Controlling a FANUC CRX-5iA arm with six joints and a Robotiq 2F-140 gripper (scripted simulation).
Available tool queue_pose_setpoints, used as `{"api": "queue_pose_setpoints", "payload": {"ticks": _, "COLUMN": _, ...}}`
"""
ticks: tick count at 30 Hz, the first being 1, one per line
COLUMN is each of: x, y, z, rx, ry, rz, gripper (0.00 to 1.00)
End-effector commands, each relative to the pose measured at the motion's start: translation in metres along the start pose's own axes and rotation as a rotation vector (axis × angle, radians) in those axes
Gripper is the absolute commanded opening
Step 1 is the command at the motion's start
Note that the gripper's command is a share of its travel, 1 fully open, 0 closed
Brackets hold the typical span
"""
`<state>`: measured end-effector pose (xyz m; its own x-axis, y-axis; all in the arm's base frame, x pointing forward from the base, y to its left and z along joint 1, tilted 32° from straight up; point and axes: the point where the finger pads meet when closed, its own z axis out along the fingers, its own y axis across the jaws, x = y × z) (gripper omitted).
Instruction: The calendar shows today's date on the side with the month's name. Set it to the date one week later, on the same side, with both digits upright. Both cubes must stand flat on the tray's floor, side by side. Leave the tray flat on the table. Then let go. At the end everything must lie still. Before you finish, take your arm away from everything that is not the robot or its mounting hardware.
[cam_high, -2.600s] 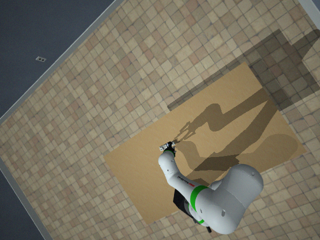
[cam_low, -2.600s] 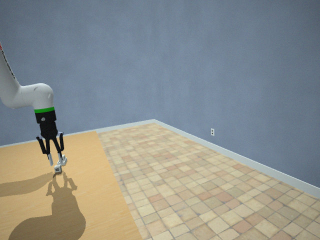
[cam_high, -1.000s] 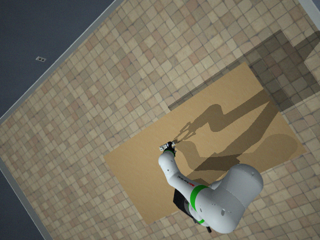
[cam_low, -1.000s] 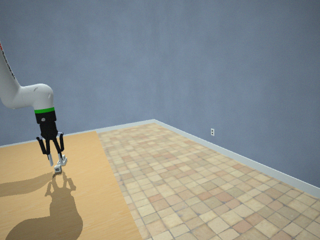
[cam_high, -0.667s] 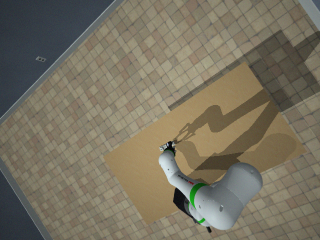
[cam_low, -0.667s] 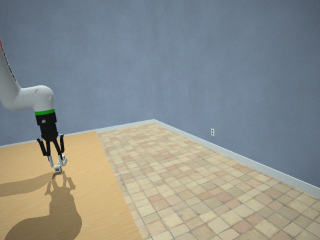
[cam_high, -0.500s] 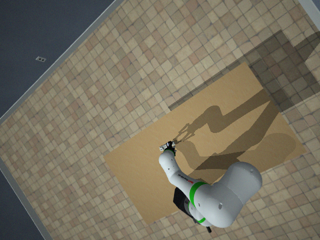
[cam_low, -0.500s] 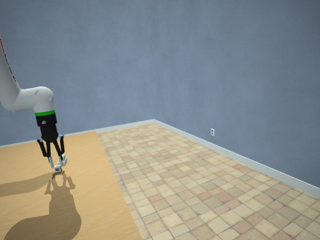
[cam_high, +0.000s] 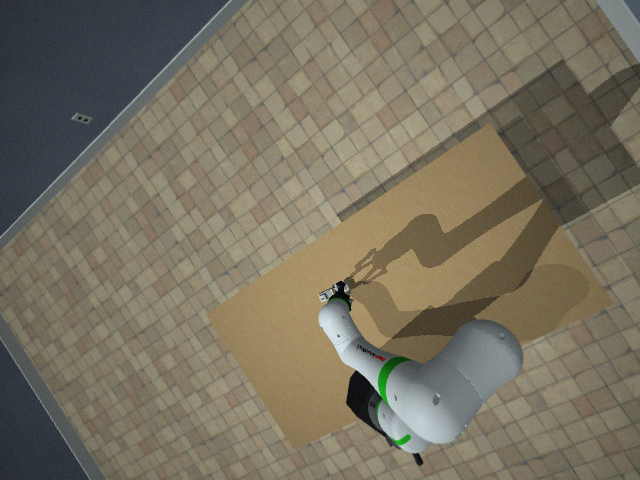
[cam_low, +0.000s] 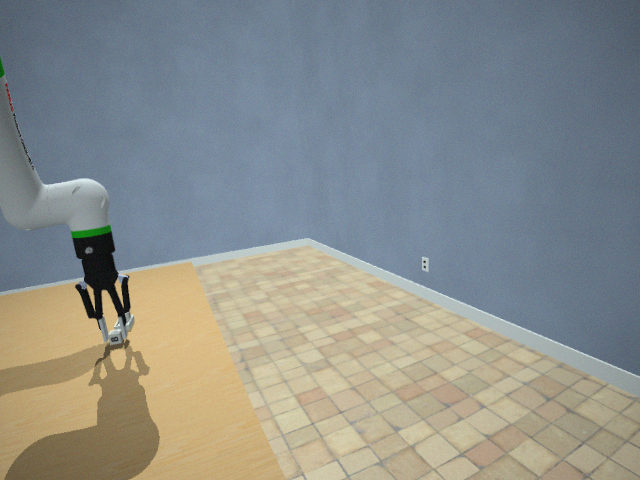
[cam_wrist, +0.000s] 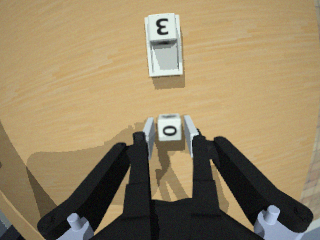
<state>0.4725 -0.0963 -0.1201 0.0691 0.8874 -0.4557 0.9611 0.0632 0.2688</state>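
Wrist view: the gripper has its jaws partly spread around the loose cube, gripping nothing, near the tray; the "3" cube occupies the tray's far end.

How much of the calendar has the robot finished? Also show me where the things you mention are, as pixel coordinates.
Looks done: the tray (cam_high: 320, 298) (cam_low: 131, 324) (cam_wrist: 181, 60) is on the table (cam_high: 268, 330) (cam_low: 196, 413) (cam_wrist: 75, 50), with the "3" cube (cam_wrist: 162, 26) at one end.

Being worked on: the "0" cube (cam_low: 115, 338) (cam_wrist: 169, 131) is outside, between the hand's (cam_high: 339, 286) (cam_low: 113, 333) (cam_wrist: 170, 131) fingers, but not gripped.

Left: put it beside the other, digits upright, then move away. I can't tell whether the date is right.
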Motion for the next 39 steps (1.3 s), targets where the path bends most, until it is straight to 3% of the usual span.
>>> {"api": "queue_pose_setpoints", "payload": {"ticks": 1, "x": 0.0001, "y": 0.0001, "z": 0.0, "rx": 0.0, "ry": 0.0, "rz": 0.0, "gripper": 0.28}}
{"api": "queue_pose_setpoints", "payload": {"ticks": 34, "x": 0.0001, "y": 0.0001, "z": 0.0, "rx": 0.0, "ry": 0.0, "rz": 0.0, "gripper": 0.28}}
{"api": "queue_pose_setpoints", "payload": {"ticks": 35, "x": 0.0001, "y": 0.0001, "z": 0.0, "rx": 0.0, "ry": 0.0, "rz": 0.0, "gripper": 0.16}}
{"api": "queue_pose_setpoints", "payload": {"ticks": 39, "x": 0.0001, "y": 0.0001, "z": 0.0, "rx": 0.0, "ry": 0.0, "rz": 0.0, "gripper": 0.16}}
